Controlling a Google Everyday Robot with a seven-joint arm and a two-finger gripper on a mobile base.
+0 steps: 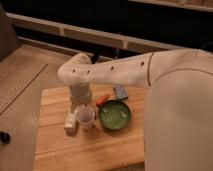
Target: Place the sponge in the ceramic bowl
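The gripper [79, 109], matt grey, darker than the smooth, off-white, plastic-looking shell of the arm [115, 70] above it, hangs low over a table [75, 155] of pale wooden planks with visible seams and a dull, unpolished finish. Just right of the claw, the ceramic bowl [114, 114] shows a glossy green glaze flecked with pale speckles inside a dark rim. Beyond the bowl, farther right of the claw, the sponge [120, 91] looks soft and matt, blue-grey. A smooth white cup [85, 117] stands right at the claw. The finish of the small orange-red object [102, 99] near its right side cannot be told.
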